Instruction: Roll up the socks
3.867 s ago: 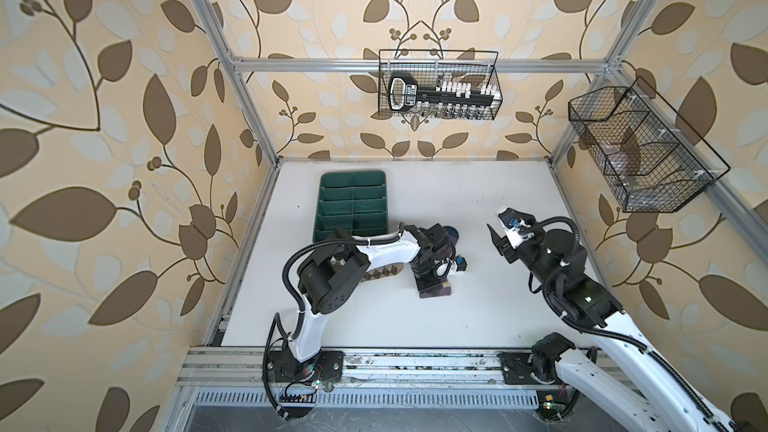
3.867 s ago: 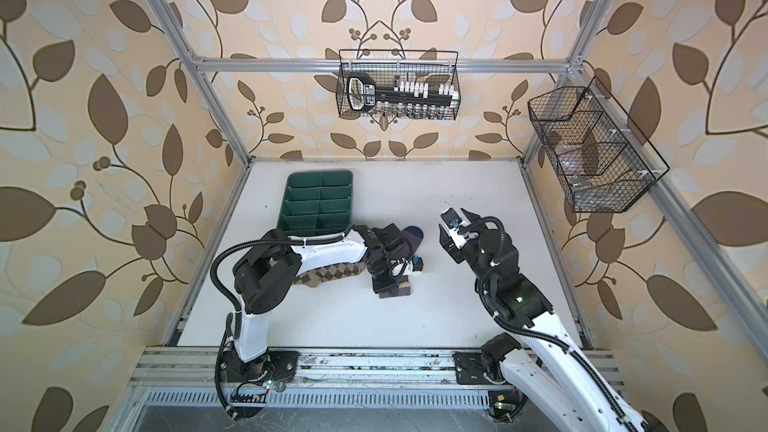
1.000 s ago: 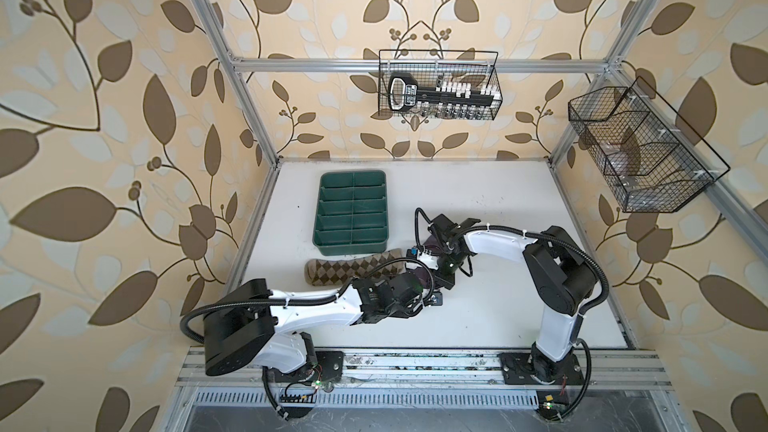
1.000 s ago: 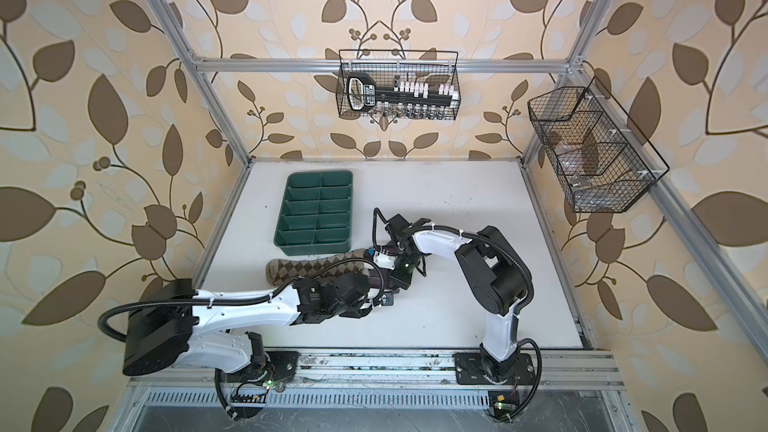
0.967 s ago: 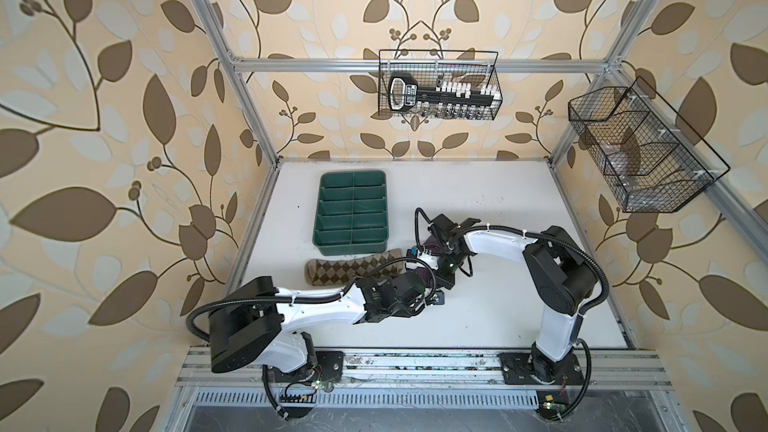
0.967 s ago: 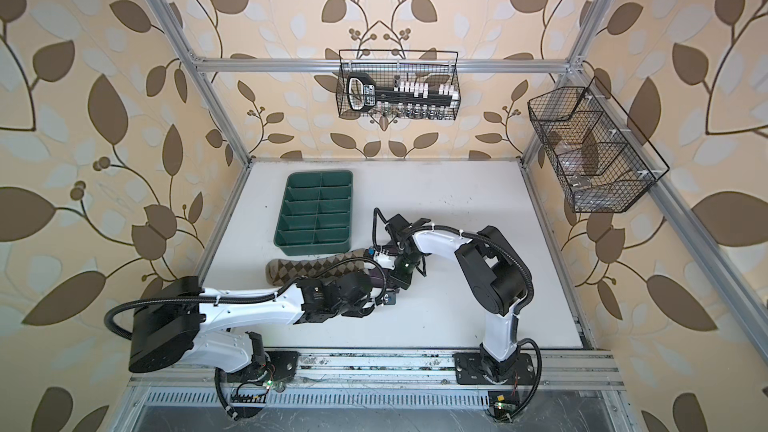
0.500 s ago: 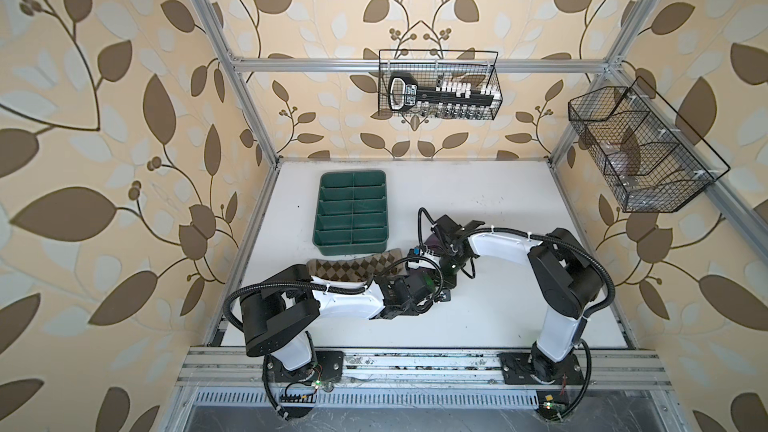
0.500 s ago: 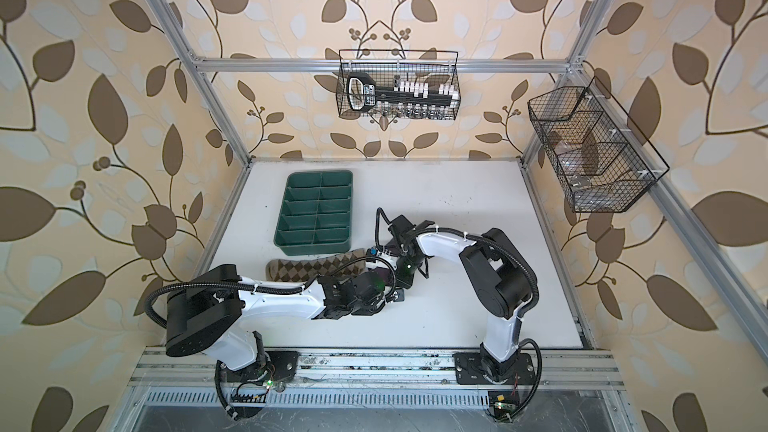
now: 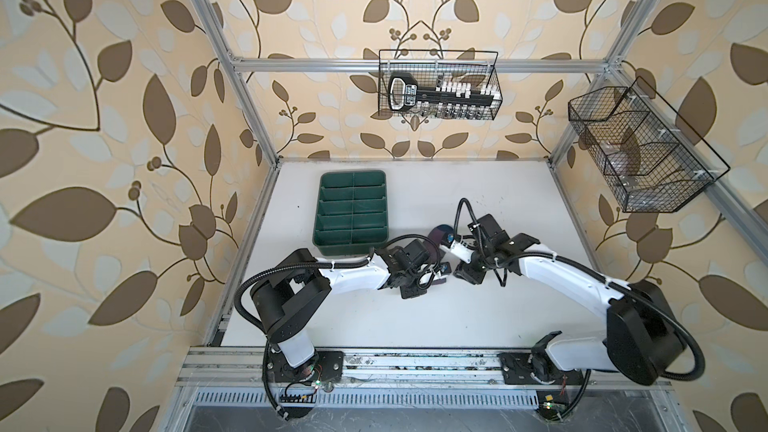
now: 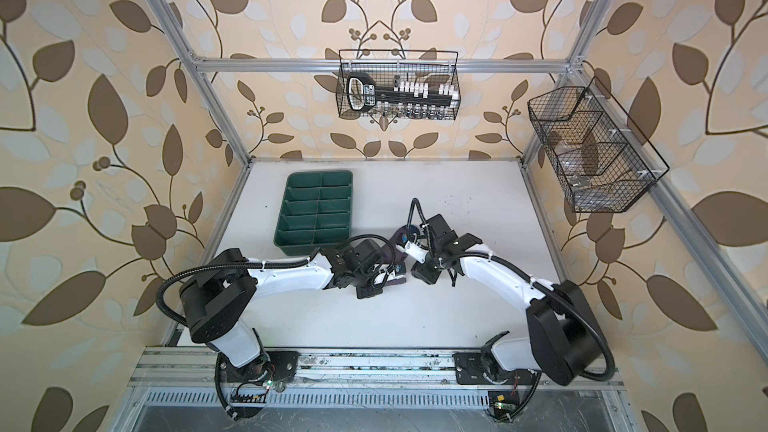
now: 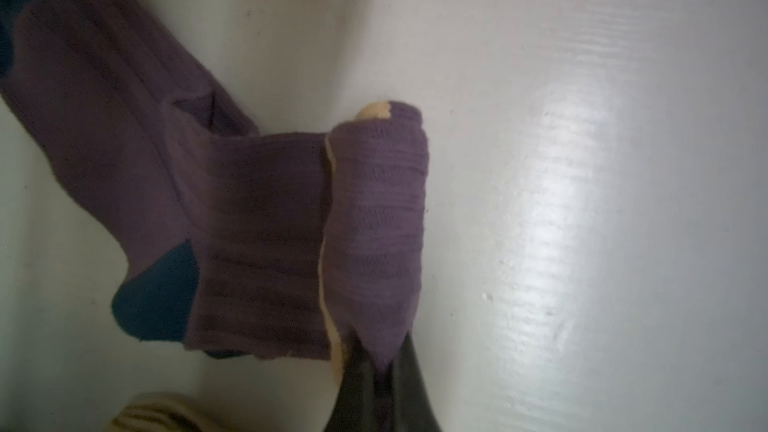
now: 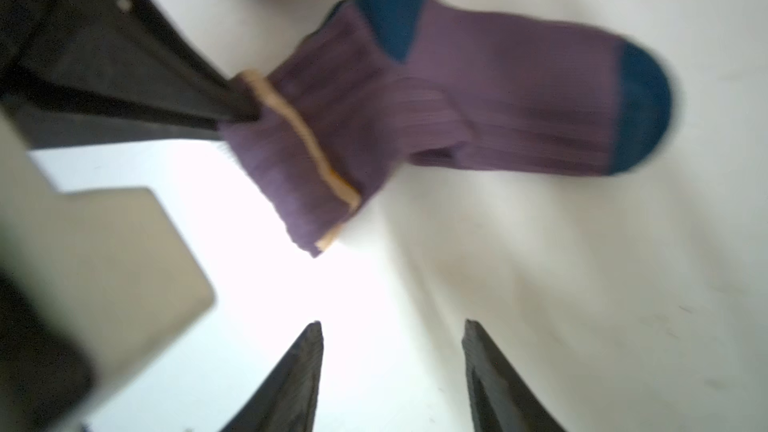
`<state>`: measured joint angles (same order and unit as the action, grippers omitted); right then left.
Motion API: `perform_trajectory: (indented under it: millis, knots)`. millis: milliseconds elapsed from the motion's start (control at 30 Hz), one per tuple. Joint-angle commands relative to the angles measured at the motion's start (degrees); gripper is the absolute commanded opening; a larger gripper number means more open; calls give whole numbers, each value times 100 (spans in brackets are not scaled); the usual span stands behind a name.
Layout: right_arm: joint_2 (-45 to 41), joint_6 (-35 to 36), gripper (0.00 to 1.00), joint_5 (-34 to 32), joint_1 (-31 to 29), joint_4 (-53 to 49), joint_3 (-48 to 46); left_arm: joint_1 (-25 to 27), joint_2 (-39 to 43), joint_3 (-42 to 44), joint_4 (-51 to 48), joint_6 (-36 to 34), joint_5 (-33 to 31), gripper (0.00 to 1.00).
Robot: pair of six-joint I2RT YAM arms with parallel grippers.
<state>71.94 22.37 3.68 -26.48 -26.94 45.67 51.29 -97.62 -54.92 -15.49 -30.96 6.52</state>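
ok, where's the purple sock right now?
In both top views the purple sock lies on the table right of the green tray, between the arms; the left claw pinches its folded cuff.

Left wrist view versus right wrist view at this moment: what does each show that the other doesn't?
Only the left wrist view: a sharp close-up of the folded cuff lying across the sock's leg.
Only the right wrist view: the right gripper, open, empty and apart from the fabric, plus the whole navy toe, which the left wrist view crops.
Both: the purple sock, the left gripper shut on the cuff's corner, the navy heel and an edge of the tan sock.
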Motion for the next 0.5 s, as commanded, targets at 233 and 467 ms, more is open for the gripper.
perform_trajectory:
  millis: [233, 467]
  knots:
    - [-4242, 1002, 70, 384, 422, 1367, -1493, -620, -1359, -1550, -2099, 319, 2306, 0]
    - [-3686, 2730, 68, -773, -1555, 56, -1619, -913, -1657, -1754, -2190, 530, 2814, 0]
